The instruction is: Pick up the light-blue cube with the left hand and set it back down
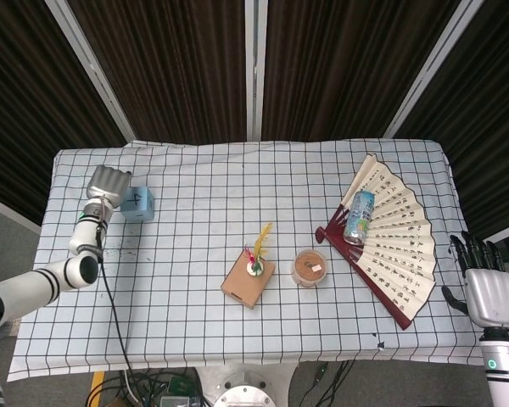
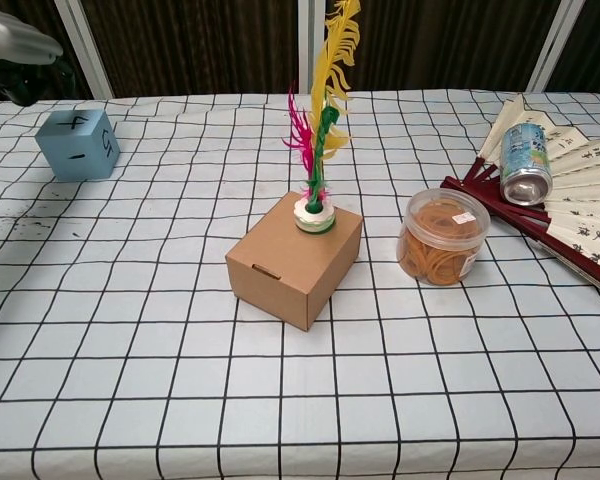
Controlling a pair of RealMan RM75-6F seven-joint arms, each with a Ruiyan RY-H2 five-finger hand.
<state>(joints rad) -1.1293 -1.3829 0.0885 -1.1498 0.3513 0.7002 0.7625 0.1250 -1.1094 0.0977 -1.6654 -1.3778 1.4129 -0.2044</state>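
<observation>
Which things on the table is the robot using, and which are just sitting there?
Using:
- light-blue cube, resting on the table
- left hand, beside the cube

Just sitting there:
- cardboard box with feather shuttlecock on top
- tub of rubber bands
- can lying on the paper fan
</observation>
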